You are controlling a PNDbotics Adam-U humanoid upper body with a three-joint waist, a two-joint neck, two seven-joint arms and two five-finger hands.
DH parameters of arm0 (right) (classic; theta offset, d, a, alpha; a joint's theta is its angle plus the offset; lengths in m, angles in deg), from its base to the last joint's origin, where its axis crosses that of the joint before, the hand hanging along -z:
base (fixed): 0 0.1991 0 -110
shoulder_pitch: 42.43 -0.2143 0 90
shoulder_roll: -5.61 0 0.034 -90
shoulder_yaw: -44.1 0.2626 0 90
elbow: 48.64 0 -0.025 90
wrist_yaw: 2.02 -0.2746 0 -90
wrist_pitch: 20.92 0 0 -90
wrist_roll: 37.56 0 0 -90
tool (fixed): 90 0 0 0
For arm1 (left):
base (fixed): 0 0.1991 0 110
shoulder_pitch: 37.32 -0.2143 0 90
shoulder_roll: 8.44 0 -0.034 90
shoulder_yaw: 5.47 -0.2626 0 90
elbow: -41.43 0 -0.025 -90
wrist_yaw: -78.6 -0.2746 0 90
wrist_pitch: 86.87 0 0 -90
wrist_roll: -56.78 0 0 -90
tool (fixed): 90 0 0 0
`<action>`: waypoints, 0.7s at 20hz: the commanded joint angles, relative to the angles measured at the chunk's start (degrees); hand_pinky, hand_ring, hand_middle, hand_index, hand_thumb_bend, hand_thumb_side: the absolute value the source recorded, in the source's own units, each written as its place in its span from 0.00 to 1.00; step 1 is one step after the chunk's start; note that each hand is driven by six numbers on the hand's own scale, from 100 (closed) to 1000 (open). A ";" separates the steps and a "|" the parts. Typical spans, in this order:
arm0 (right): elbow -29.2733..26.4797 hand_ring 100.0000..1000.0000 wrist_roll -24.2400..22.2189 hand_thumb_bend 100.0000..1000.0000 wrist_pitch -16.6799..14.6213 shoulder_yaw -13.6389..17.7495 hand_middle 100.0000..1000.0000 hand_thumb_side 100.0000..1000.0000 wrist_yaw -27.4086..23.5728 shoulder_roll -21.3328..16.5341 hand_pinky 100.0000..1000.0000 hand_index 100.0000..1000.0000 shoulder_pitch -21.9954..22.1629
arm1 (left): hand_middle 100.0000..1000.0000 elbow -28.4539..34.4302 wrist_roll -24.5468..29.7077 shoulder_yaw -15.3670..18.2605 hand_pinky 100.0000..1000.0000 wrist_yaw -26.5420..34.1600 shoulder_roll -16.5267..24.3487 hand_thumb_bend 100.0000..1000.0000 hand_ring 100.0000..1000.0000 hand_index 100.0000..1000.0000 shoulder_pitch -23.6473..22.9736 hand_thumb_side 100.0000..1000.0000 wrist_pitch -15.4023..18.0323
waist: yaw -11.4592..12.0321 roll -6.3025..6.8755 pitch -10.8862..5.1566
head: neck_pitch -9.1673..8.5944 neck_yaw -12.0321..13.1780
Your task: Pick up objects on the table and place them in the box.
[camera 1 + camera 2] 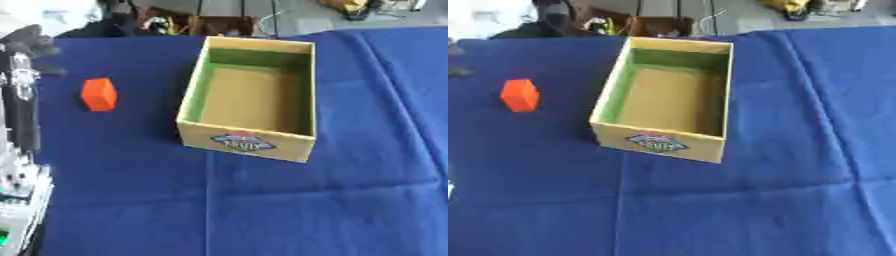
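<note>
An orange-red block point(99, 94) stands on the blue cloth, a short way left of the box. The open cardboard box point(248, 142) is yellow outside with green inner walls and a logo on its near side; nothing shows inside it. My left arm rises along the left edge of the left eye view. Its dark hand point(31, 44) is up near the far left corner, above and left of the block and apart from it. The right eye view shows only a dark sliver of that hand point(453, 69). My right hand shows in no view.
The blue cloth point(754, 200) covers the whole table, with creases across the near half. Clutter and cables point(201, 22) lie beyond the far edge. A white and silver part of my body point(17, 210) fills the lower left corner.
</note>
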 commanded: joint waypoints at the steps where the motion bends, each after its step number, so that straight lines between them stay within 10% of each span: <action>1: -0.83 0.81 -0.14 0.00 -0.18 0.13 0.81 1.00 -0.35 -0.52 0.73 0.88 -0.39 | 0.60 1.07 0.26 0.32 0.52 0.12 0.43 0.00 0.65 0.76 0.27 0.87 0.12 | -0.02 -0.16 -0.79 | -0.29 -0.11; 14: -0.83 0.81 -0.16 0.00 -0.30 0.02 0.81 1.00 -0.30 -0.75 0.73 0.88 -0.43 | 0.65 1.07 1.17 0.93 0.53 -1.60 3.24 0.00 0.67 0.80 1.63 0.83 -1.15 | -0.02 0.25 -0.59 | -0.08 -0.36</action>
